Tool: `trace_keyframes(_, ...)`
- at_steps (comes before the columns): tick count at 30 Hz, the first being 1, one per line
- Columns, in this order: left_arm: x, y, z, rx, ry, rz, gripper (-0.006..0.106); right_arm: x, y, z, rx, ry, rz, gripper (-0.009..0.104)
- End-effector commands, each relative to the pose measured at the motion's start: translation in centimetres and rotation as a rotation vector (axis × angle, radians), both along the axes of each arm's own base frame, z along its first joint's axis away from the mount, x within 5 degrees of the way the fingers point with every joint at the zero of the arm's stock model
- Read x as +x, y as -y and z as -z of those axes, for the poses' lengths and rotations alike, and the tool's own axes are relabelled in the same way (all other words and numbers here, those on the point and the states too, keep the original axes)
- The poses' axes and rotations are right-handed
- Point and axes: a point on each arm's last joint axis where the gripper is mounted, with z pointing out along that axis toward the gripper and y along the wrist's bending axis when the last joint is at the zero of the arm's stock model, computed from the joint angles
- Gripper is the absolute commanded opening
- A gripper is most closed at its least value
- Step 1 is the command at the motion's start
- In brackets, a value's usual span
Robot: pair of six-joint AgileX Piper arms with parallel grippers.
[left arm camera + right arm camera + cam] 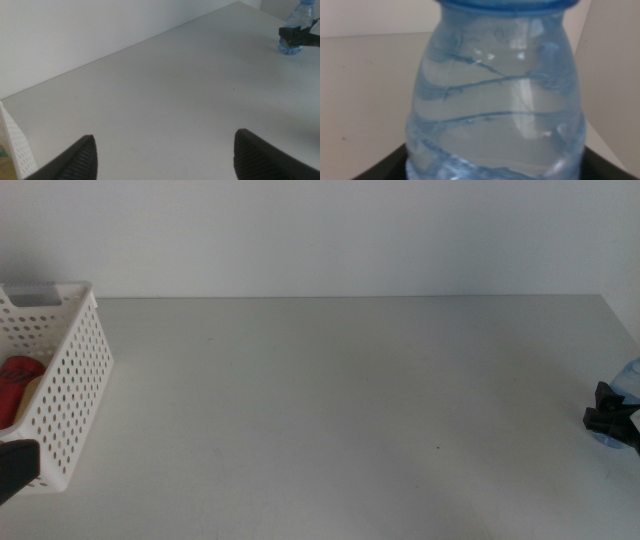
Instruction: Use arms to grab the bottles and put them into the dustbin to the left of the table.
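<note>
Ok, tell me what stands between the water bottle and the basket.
Nothing visible. The water bottle sits at the right claw by the table's right edge; bare tabletop runs across to the basket at the left.

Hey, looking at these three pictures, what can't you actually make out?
- Right gripper: cut off by the middle view's right edge; in the right wrist view the water bottle fills the frame, so its grip is unclear.
- Red can: mostly hidden behind the basket wall.
- Any yellow drink bottle: not visible; the basket interior is cut off.
- Left gripper: only jaw tips show, spread apart.
</note>
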Motion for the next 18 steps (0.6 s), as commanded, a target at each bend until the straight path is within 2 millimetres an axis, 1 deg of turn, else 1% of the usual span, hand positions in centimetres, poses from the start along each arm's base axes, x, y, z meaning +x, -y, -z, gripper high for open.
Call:
trace_keyframes(1, 0.3, 0.1, -1.2, -0.057, 0.060, -0.006, 0.094, 0.6, 0.3, -3.1, -0.070, 0.237, 0.005, 0.046)
trace_keyframes(3, 0.3, 0.1, -1.2, -0.057, 0.060, -0.006, 0.094, 0.6, 0.3, -3.0, -0.070, 0.235, 0.003, 0.018)
trace_keyframes(4, 0.3, 0.1, -1.2, -0.057, 0.060, -0.006, 0.094, 0.6, 0.2, -3.0, -0.069, 0.235, 0.000, 0.007)
trace_keyframes(5, 0.3, 0.1, -1.2, -0.057, 0.060, -0.006, 0.094, 0.6, 0.2, -3.0, -0.063, 0.238, -0.009, -0.001)
trace_keyframes(8, 0.3, 0.1, -1.2, -0.057, 0.060, -0.006, 0.094, 1.0, -0.7, -3.4, -0.025, 0.263, -0.090, -0.001)
trace_keyframes(10, 0.3, 0.1, -1.2, -0.057, 0.060, -0.006, 0.094, 1.6, -2.2, -4.2, 0.014, 0.305, -0.204, -0.001)
trace_keyframes(13, 0.3, 0.1, -1.2, -0.057, 0.060, -0.006, 0.094, 2.9, -5.4, -6.2, 0.037, 0.384, -0.418, -0.001)
trace_keyframes(16, 0.3, 0.1, -1.2, -0.057, 0.060, -0.006, 0.094, 4.5, -9.2, -8.3, 0.053, 0.447, -0.618, -0.001)
trace_keyframes(18, 0.3, 0.1, -1.2, -0.057, 0.060, -0.006, 0.094, 5.6, -12.5, -9.5, 0.075, 0.455, -0.764, -0.001)
